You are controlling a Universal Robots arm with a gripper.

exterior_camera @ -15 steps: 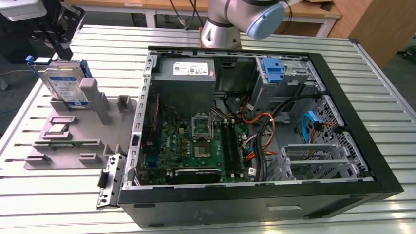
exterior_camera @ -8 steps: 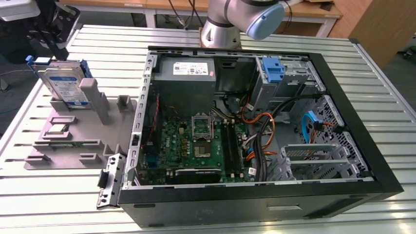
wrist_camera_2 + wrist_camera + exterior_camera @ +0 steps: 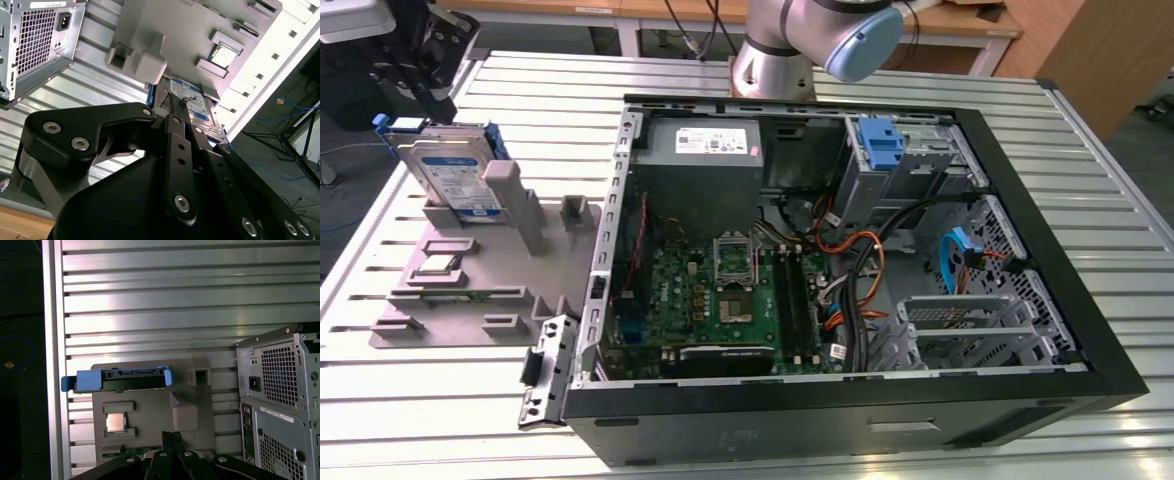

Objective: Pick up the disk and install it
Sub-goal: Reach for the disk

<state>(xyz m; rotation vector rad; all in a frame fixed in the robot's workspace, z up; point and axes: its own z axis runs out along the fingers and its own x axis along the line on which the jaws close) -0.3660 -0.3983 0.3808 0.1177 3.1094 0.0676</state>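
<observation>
Field notes, exterior view read as a dial centred on the open computer case point(image 3: 1107, 370).

- The disk point(image 3: 447, 170) sits at ten o'clock from the case, out on the table and not installed. It stands on edge in a slot of the grey fixture plate point(image 3: 454, 290), leaning slightly. It is a flat silver metal slab with a glossy blue-and-white label and a blue plastic frame round its edges.
- The fixture plate is matte moulded plastic with blocky posts and square pockets. One pocket holds a shiny square processor chip point(image 3: 115, 422).
- The table point(image 3: 427, 420) is ribbed aluminium slats running across, bright with glare.
- The case is a black steel shell lying open. Inside are a green motherboard point(image 3: 707, 300) between eight and nine o'clock, a grey power supply box point(image 3: 700, 145) at eleven and a bare blue bracket point(image 3: 881, 140) at one.
- The gripper point(image 3: 172, 436) has black, bolted link bars. In both wrist views I read the claw as closed tip to tip, gripping nothing. It hovers over the fixture plate, near the disk but apart from it.
</observation>
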